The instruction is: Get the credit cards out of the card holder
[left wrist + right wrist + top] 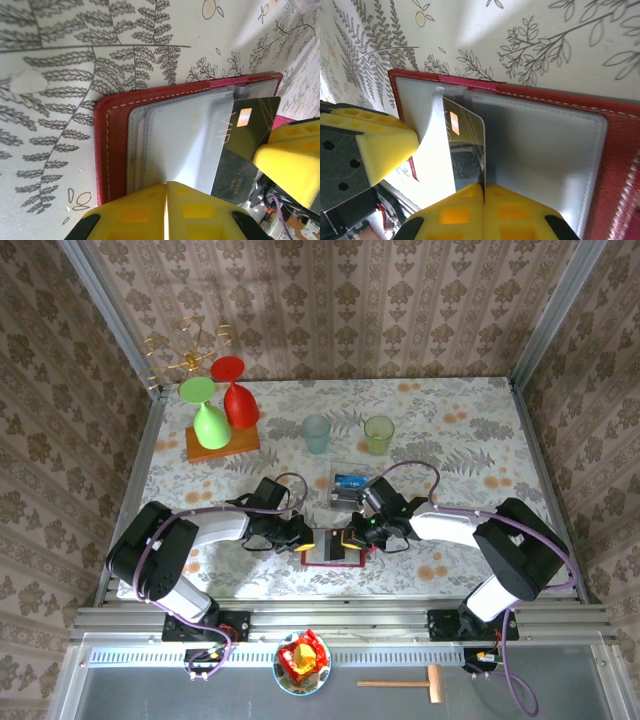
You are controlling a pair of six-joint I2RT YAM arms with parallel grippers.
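Red card holder (335, 558) lies open on the floral table (450, 430), between both wrists. I read the left gripper (166, 202) as nearly shut and empty, at a grey pocket leaf (175, 140). The right gripper (484, 202) is clamped on the dark credit card (466, 145), partly out of its pocket.

Red card holder on a leaf-printed worktop

The card holder (332, 550) is red with pale stitching along its border and greyish clear pockets. The dark card (467, 150) is glossy black with a small orange patch and faint gold lines. The worktop (470, 430) is white, printed with grey ferns, branches and small orange fruits. The jaws of the left gripper (166, 192) and the right gripper (483, 195) are yellow. Near the worktop's far left corner are a green goblet (208, 418) and a red goblet (238, 398).
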